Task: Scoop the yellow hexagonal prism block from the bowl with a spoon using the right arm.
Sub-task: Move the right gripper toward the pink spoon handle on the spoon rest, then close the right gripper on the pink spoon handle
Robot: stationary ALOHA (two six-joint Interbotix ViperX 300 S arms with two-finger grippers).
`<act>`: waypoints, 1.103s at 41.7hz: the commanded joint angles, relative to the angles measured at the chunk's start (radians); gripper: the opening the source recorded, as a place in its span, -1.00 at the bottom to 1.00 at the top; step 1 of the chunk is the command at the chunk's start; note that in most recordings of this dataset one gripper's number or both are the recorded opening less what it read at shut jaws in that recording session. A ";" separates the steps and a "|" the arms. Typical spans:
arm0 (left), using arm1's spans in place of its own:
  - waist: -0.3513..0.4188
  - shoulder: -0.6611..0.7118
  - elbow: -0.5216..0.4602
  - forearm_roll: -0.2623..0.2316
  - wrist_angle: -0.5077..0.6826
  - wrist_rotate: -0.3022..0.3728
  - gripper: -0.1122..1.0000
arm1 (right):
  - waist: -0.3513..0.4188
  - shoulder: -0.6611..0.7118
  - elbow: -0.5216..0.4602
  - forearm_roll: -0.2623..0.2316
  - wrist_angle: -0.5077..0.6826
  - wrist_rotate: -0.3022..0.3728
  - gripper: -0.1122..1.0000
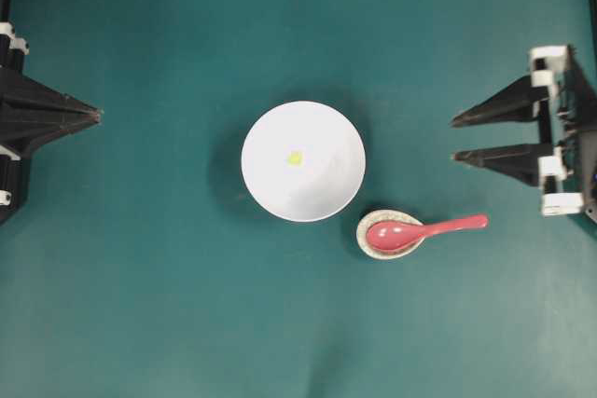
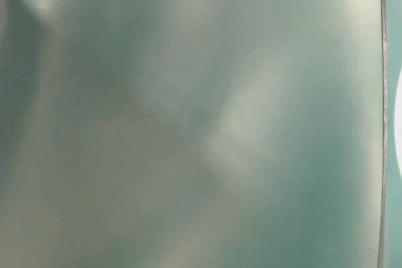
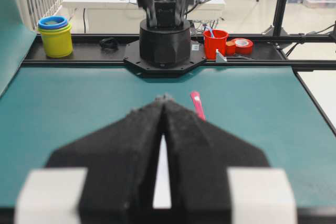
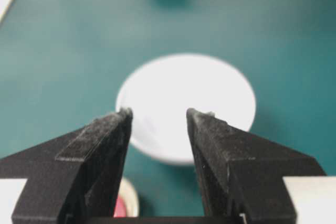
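Right gripper (image 1: pixel 454 139) sits at the right edge of the counter (image 1: pixel 149 305), its two pointed black fingers spread apart with nothing between them, tips aimed toward the middle. Left gripper (image 1: pixel 97 115) is at the left edge, fingers pressed together to a single point, holding nothing.

White bowl (image 1: pixel 303 161) stands near the centre of the teal counter, well apart from both grippers. Yellow hexagonal prism block (image 1: pixel 295 158) lies on the bowl's floor, roughly central.

Pink-red spoon (image 1: pixel 424 230) rests to the right of the bowl and nearer the front edge: scoop lying in a small speckled beige dish (image 1: pixel 367 240), handle pointing right over the dish rim. Dish sits just beside the bowl's lower right rim.

Right wrist view: bowl framed in the gap between the open fingers. Table-level view is blurred teal; nothing readable.
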 commanded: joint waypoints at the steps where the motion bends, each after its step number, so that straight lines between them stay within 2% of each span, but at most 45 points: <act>1: 0.002 0.008 -0.025 0.003 -0.005 -0.002 -0.80 | 0.014 0.054 -0.006 0.003 -0.003 0.005 0.14; 10: 0.000 0.009 -0.025 0.002 -0.005 0.000 -0.80 | 0.078 0.195 0.026 0.005 -0.069 0.006 0.14; 25: 0.000 0.011 -0.023 0.002 -0.005 0.000 -0.80 | 0.179 0.391 0.138 0.032 -0.364 0.037 0.14; 37: 0.000 0.015 -0.021 0.002 -0.005 0.000 -0.80 | 0.252 0.469 0.206 0.034 -0.541 0.044 0.14; 46: 0.000 0.017 -0.021 0.003 -0.005 0.000 -0.80 | 0.261 0.514 0.255 0.035 -0.666 0.044 0.14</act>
